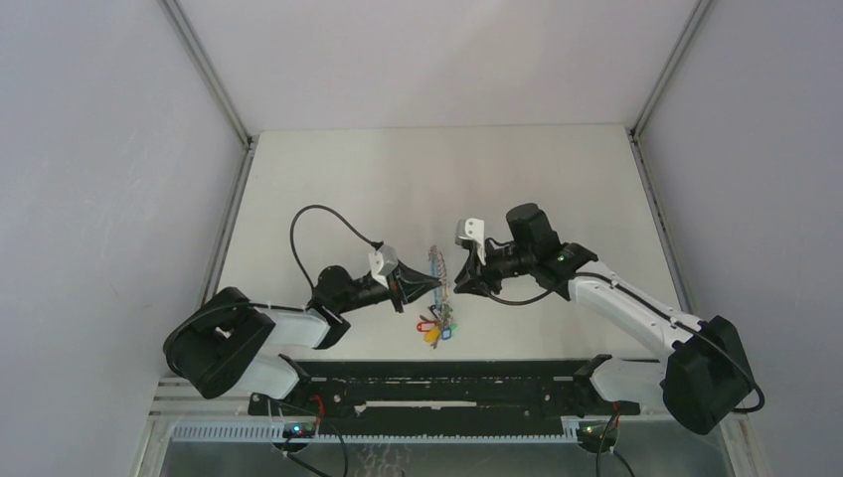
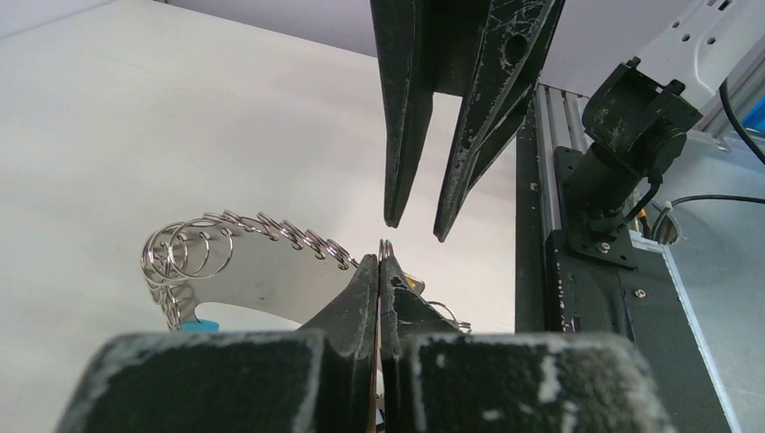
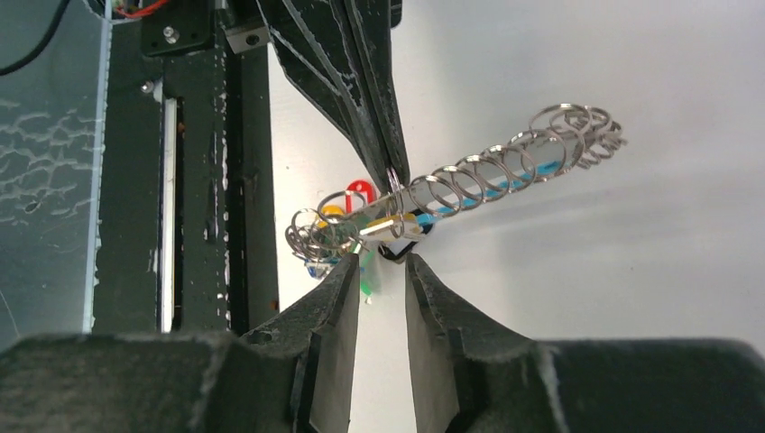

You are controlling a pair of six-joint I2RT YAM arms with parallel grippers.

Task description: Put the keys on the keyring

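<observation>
— What's above the matte white table (image 1: 328, 179)?
— The scuffed black left gripper (image 2: 380, 260), pressed together, pinches one loop of a coiled silver-wire, blue-banded keyring (image 3: 492, 167). The right gripper (image 3: 382, 263) stands spread just beside its green- and yellow-headed keys (image 3: 366, 280).

The keyring (image 3: 487, 176) is shiny metal, the fingers (image 2: 347, 311) scuffed matt black plastic, the table (image 2: 135, 117) smooth and matt.

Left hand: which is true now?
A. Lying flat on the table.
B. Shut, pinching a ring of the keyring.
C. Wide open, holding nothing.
B: the left hand is shut, its tips pinching a small metal loop of the keyring; the right hand stands slightly open opposite.
</observation>
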